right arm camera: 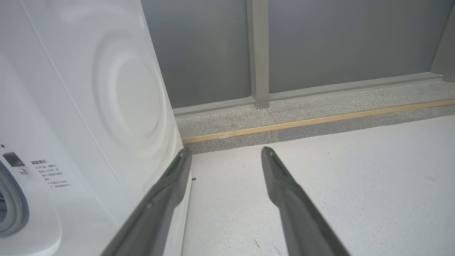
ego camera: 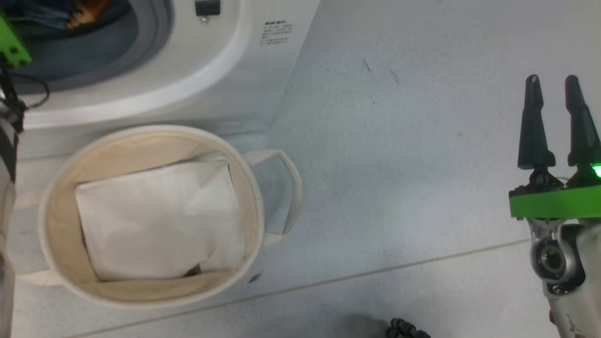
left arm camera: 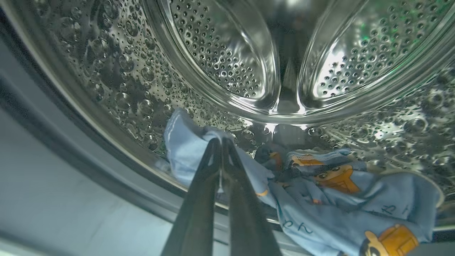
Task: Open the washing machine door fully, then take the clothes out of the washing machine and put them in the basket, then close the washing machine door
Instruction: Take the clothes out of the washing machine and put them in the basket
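One of the three steps looks done: the left tool (left arm camera: 221, 142) is reaching inside the steel drum (left arm camera: 220, 53) of the washing machine (ego camera: 188, 70), so the washing machine door must be open, though how far it swings I cannot tell. The second step is under way. The left tool's two dark fingers are pressed together on a raised fold at the edge of the clothes (left arm camera: 341, 192), a light blue garment with orange-brown cartoon animals. Most of the garment lies slumped on the bottom of the drum, just inside the grey gasket (ego camera: 155, 42). I judge the grip to be made but the lift only just begun, since the fabric rests on the metal apart from the pinched corner. The basket (ego camera: 51, 197) stands on the floor (ego camera: 399, 164) right in front of the machine, below the opening. It holds a plain white folded sheet (ego camera: 159, 220) and none of the blue garment. The right tool (ego camera: 551, 80) hovers well off to the side over bare floor, fingers spread apart and grasping nothing. What is left is to draw the garment out over the gasket, drop it into the basket, and shut the door.
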